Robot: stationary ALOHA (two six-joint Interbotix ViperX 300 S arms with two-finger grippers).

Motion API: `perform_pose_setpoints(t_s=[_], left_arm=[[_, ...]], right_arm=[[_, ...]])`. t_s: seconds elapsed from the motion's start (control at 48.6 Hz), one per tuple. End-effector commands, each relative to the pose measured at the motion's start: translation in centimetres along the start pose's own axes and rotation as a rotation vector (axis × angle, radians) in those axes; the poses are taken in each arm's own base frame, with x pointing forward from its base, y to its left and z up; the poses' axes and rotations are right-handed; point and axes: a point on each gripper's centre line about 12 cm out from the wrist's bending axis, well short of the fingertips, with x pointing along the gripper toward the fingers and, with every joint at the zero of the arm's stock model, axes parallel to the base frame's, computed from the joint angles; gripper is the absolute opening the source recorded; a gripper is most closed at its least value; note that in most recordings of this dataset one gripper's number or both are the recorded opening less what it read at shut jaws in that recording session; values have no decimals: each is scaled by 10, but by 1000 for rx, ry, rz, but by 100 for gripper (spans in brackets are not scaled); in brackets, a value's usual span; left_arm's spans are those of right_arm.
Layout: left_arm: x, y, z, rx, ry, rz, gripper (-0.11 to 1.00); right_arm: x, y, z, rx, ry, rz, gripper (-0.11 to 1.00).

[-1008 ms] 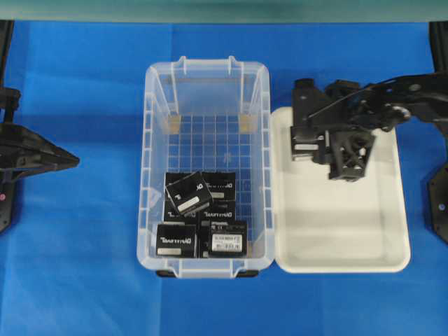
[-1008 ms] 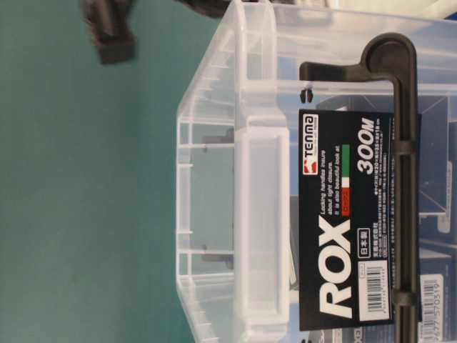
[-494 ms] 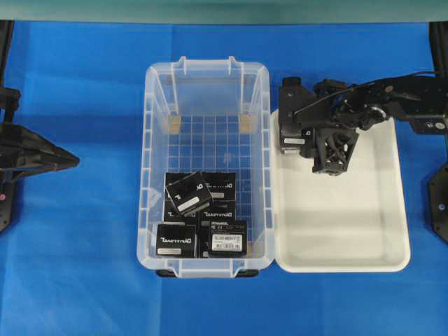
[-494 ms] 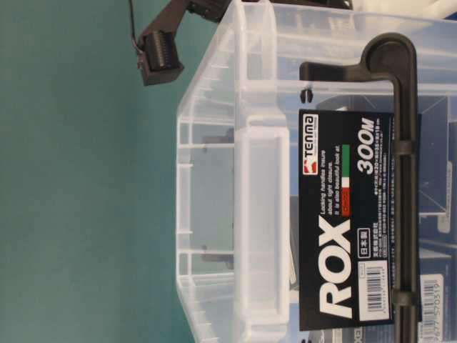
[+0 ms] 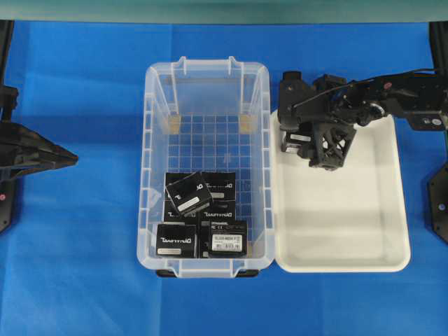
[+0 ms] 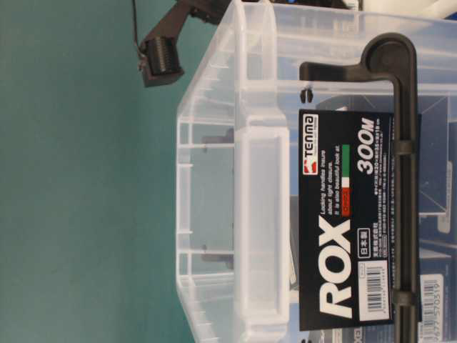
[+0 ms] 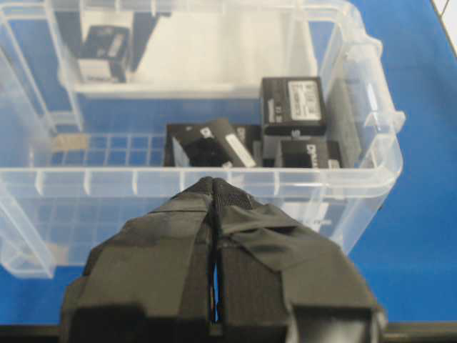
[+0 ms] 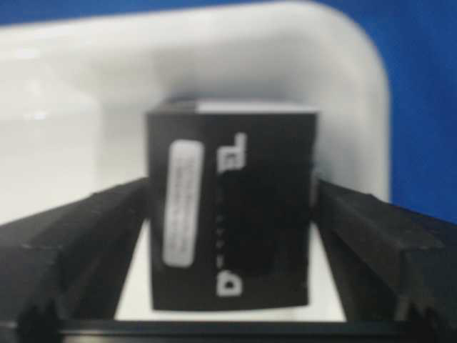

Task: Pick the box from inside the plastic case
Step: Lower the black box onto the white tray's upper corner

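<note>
The clear plastic case stands mid-table with several black boxes heaped at its near end; they also show in the left wrist view. One more black box with a white label stands in the far left corner of the white tray. My right gripper is around that box, open, with a finger on each side and white tray showing beside the box's lower edges. My left gripper is shut and empty, left of the case, tips facing its side wall.
The tray lies right against the case's right wall. Blue cloth covers the table around both. At table level the case's end wall with its ROX label fills the view, and a black arm part hangs at the upper left.
My right gripper carried the box left and away, to the tray's far left corner. Its fingers now stand wider around the box. The left arm is unmoved.
</note>
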Motion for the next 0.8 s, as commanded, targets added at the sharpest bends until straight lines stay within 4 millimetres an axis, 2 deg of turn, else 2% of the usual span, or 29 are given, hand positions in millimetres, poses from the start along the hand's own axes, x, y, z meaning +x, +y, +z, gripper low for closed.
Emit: perform_pose_setpoints(t_s=[0.0,0.309,0.473,0.535,0.679,0.782], left_arm=[[-2,0,11,2,-29,2,-4],[-2,0,11,4,-29,2,-4],[-2,1,11,7,-29,4,-4],[-2,1,11,3,-28,5,-4],[-2,1,11,6,-29,5,-4],[-2,1,10,7,-26,7,-4]], right_arm=[[-4,-1,10,-7,-35,-10,94],[-19,-3,20,-24,-78,-23,93],[-25,2,19,-38,-48,-1,94],[-31,3,24,-38,-60,2,95],[-67,3,48,-48,-155,-14,95],[-108,2,71,-39,-280,-45,95]])
